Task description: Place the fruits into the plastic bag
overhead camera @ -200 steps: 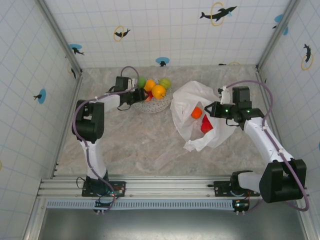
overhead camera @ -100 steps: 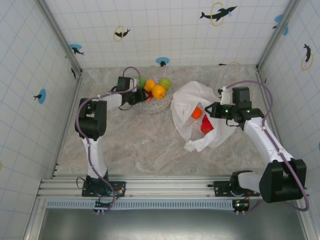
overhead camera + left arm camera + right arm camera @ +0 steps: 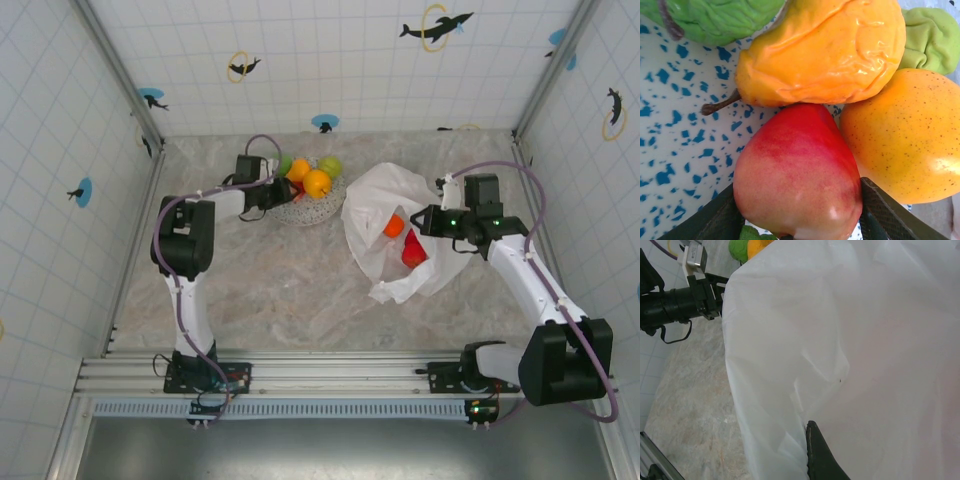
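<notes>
Several fruits lie on the speckled plate (image 3: pixel 300 213): two orange ones (image 3: pixel 317 183) and two green ones (image 3: pixel 330 166). My left gripper (image 3: pixel 277 192) reaches into the plate from the left. In the left wrist view a red fruit (image 3: pixel 797 165) sits between its fingers (image 3: pixel 880 215), touching both pads, next to a yellow pear (image 3: pixel 825 50) and an orange (image 3: pixel 905 135). The plastic bag (image 3: pixel 385 190) lies open to the right, with an orange fruit (image 3: pixel 393 226) and a red one (image 3: pixel 413 250) inside. My right gripper (image 3: pixel 430 220) is shut on the bag's edge; one finger (image 3: pixel 816 455) shows against the white film (image 3: pixel 865 340).
The plate's blue-speckled surface (image 3: pixel 680 125) lies under the fruits. Marble tabletop (image 3: pixel 280 280) stretches between the plate, the bag and the arm bases. Tiled walls close in the left, right and far sides.
The left gripper's jaws have narrowed around the red fruit on the plate. The right arm and the bag have not moved.
</notes>
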Available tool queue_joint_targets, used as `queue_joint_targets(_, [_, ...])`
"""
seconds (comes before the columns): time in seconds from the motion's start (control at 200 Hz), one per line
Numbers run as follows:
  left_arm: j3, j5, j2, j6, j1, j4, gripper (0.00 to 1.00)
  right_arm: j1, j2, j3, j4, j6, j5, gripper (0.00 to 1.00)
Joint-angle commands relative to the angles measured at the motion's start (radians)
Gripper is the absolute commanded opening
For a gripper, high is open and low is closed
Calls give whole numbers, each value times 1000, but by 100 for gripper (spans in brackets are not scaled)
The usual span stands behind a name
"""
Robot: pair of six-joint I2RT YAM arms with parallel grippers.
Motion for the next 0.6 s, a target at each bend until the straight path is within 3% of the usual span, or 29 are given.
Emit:
queue_joint_targets(0.0, [-96, -46, -108, -22, -5, 46, 50, 7, -4, 39, -20, -13, 7, 0])
queue_joint_targets(0.33, [-426, -124, -473, -34, -51, 84, 48, 16, -18, 42, 8, 22, 42, 0])
queue_joint_targets(0.596, [-535, -170, -775, -25, -132, -9, 48, 18, -18, 29, 46, 52, 74, 0])
